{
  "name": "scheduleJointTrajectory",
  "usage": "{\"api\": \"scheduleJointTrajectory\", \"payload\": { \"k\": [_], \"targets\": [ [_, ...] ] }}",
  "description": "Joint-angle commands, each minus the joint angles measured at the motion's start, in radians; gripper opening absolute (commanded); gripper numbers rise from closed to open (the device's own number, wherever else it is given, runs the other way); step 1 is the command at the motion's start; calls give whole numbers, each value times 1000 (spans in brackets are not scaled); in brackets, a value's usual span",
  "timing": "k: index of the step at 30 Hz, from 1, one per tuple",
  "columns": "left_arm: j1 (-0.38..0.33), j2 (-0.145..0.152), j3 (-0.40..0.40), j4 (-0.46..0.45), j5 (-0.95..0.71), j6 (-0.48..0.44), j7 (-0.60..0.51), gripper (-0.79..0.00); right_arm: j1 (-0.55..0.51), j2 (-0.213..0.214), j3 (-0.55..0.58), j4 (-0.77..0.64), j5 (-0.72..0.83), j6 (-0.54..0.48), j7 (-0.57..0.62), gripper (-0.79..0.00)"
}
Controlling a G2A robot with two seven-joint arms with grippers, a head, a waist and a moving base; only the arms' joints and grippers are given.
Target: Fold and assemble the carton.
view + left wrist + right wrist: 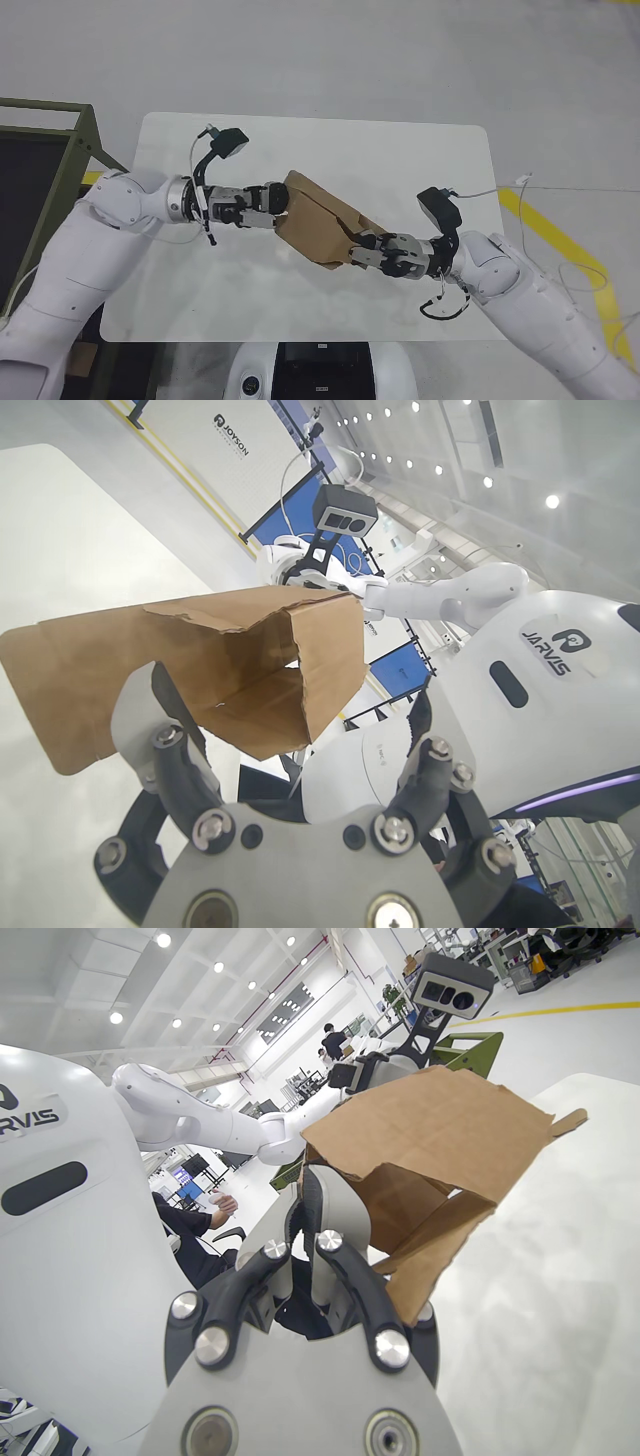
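A brown cardboard carton [320, 225] hangs above the middle of the white table [400, 150], opened into a tube with ragged flaps, between both arms. My left gripper [272, 200] is at the carton's left end. In the left wrist view it [285, 695] stands open, one finger [150, 700] lying against a flap of the carton [240, 660] and the other well apart. My right gripper [358, 245] is at the carton's near right corner. In the right wrist view it [305, 1188] is shut on a wall edge of the carton [425, 1128].
A green-framed rack [60, 150] stands off the table's left side. A yellow floor line [545, 225] runs past the right edge. Bare tabletop lies all around the carton.
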Motion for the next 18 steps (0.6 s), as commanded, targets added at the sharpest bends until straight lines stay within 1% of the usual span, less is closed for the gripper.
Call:
{"api": "scheduleJointTrajectory", "payload": {
  "k": [1, 4, 7, 9, 11, 18],
  "targets": [
    [-5, 7, 15, -8, -10, 3, -3, 0, -1, -2, 2, 0, 1, 0, 5, -785],
    [-18, 19, 36, -21, -15, 24, -24, 0, -4, -4, 8, 1, 3, 0, 9, -785],
    [-27, 29, 50, -25, -37, 22, -22, 0, -9, -6, 13, 0, 4, 0, 15, -785],
    [-20, 35, 46, -7, -47, -23, 23, 0, -13, -8, 16, 2, 6, 0, 18, -785],
    [-18, 41, 48, -2, -46, -41, 41, 0, -16, -9, 19, 2, 7, 0, 21, -785],
    [-24, 60, 70, 2, -73, -69, 69, 0, -23, -14, 30, 0, 10, 0, 34, -785]
  ]
}}
